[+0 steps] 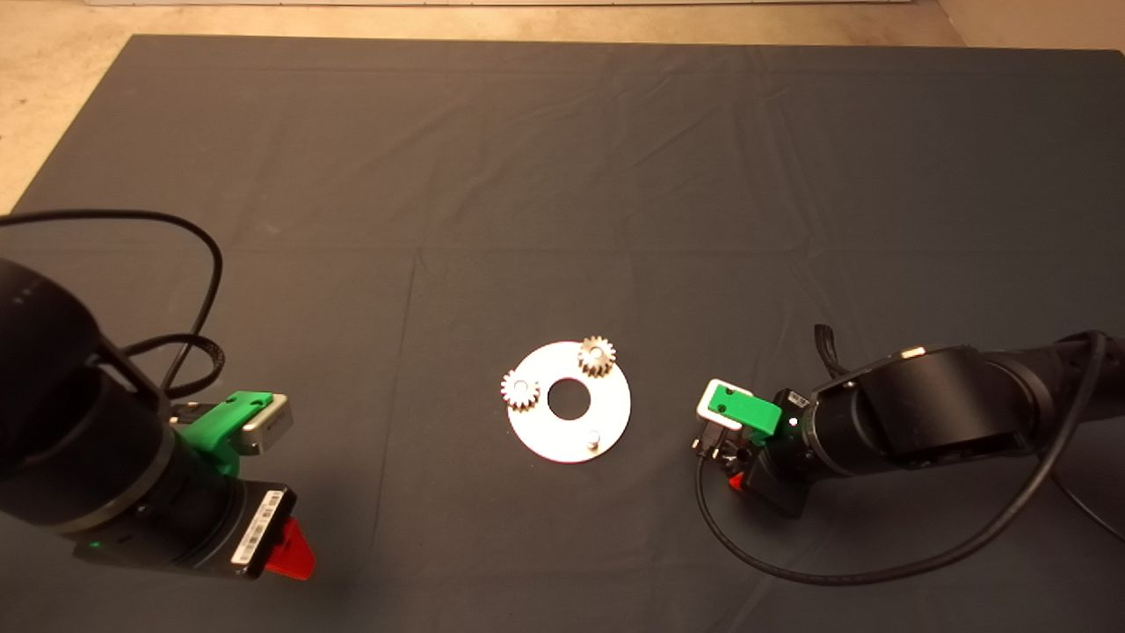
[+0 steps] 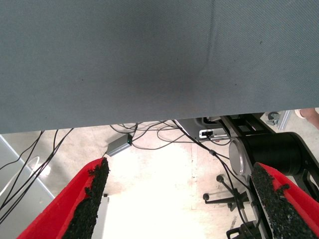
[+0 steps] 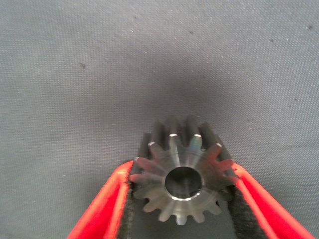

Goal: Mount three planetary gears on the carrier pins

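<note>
Two planetary gears (image 1: 597, 356) sit on the carrier plate (image 1: 606, 413); right gripper (image 3: 182, 199) pinches the third gear (image 3: 182, 172) beside it. Tilted, it could jam on the bare pin (image 1: 594, 436). Left gripper (image 2: 182, 199) spread, idle.

Left arm in from the left side, low at the near corner of the worktop. Left claw (image 1: 290, 549) parked there, red fingers (image 2: 84, 199) spread wide apart with nothing between the black pads.

Right arm in from the right side, bent down low over the worktop. Right claw (image 1: 734, 479) pointing down and a little toward the middle, green wrist block just above it. Red fingers (image 3: 107, 204) closed in from both sides, black pads pressed tight on a small gear (image 3: 182, 174), its hole facing up toward the wrist.
</note>
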You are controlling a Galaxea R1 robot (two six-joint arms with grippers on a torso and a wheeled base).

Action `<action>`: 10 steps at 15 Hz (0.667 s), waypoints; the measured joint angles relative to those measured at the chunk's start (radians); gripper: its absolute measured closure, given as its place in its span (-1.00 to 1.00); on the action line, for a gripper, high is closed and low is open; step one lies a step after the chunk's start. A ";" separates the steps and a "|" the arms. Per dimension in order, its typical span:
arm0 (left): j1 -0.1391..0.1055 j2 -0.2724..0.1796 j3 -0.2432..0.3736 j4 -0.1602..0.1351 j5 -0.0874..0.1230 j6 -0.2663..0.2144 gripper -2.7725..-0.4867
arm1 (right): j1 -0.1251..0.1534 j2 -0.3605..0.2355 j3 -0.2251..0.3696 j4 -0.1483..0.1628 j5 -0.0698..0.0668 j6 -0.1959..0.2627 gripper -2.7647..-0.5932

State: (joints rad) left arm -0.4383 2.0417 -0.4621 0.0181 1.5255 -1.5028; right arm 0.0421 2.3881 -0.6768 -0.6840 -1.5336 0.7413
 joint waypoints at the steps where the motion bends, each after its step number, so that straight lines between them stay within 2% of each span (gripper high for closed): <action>1: 0.000 0.000 0.000 0.000 0.000 0.000 -0.36 | 0.000 0.000 0.000 0.000 0.000 0.000 0.51; 7: 0.000 0.000 0.000 0.000 0.000 0.000 -0.36 | 0.000 0.001 0.000 -0.005 0.000 0.002 0.53; 10: 0.000 0.000 0.000 0.000 0.000 0.000 -0.36 | 0.000 0.007 0.000 -0.007 -0.009 0.009 0.56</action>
State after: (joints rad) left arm -0.4383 2.0417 -0.4621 0.0181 1.5255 -1.5028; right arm 0.0417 2.3947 -0.6768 -0.6913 -1.5428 0.7498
